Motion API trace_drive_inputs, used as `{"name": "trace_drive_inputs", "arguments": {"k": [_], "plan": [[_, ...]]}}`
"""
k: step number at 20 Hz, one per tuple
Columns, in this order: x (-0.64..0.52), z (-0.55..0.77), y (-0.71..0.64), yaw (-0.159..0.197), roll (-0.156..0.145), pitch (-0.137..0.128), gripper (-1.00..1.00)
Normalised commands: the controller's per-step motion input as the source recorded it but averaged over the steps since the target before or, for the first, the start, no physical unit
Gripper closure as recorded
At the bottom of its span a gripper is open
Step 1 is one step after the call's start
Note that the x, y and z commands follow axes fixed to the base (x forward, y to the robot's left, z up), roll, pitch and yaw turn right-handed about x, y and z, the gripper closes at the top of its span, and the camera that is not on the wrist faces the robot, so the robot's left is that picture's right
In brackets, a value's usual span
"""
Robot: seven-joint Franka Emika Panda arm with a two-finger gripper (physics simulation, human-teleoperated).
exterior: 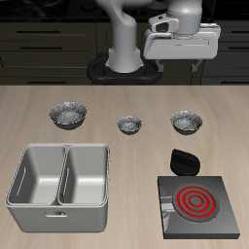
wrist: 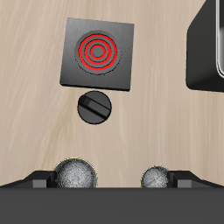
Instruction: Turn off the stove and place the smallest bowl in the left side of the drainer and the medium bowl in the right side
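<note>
The gripper [exterior: 181,60] hangs high above the far edge of the table, well clear of everything on it. Its fingers [wrist: 35,183] stand spread apart with nothing between them, and only their dark tips show in the wrist view.

Below it, three glittery metal bowls sit in a row across the far part of the table, each apart from the others. The smallest bowl [exterior: 130,124] is the middle one of the row. The medium bowl [exterior: 187,121] stands at the end of the row closest beneath the gripper, and in the wrist view it appears as the fuller of the two bowls seen there [wrist: 77,175], with the smallest bowl [wrist: 157,179] beside it. The widest bowl [exterior: 70,115] sits at the other end of the row.

Nearer the table's front edge, in front of the medium bowl, lies the black knob [exterior: 184,159], and just in front of that is the stove [exterior: 199,205], its coil rings glowing red.

The drainer [exterior: 60,186] stands well apart from the stove, in front of the widest bowl, with both compartments holding nothing.
</note>
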Motion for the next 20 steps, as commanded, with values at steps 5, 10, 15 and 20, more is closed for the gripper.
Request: {"name": "trace_drive_inputs", "arguments": {"k": [5, 10, 15, 20], "plan": [[0.21, -0.09, 0.17, 0.019, 0.0, -0.009, -1.0], [0.15, -0.04, 0.19, 0.073, 0.038, -0.031, -1.0], [0.26, -0.12, 0.01, 0.026, -0.014, -0.004, -1.0], [0.17, -0.2, -0.04, -0.013, 0.005, 0.019, -1.0]]}}
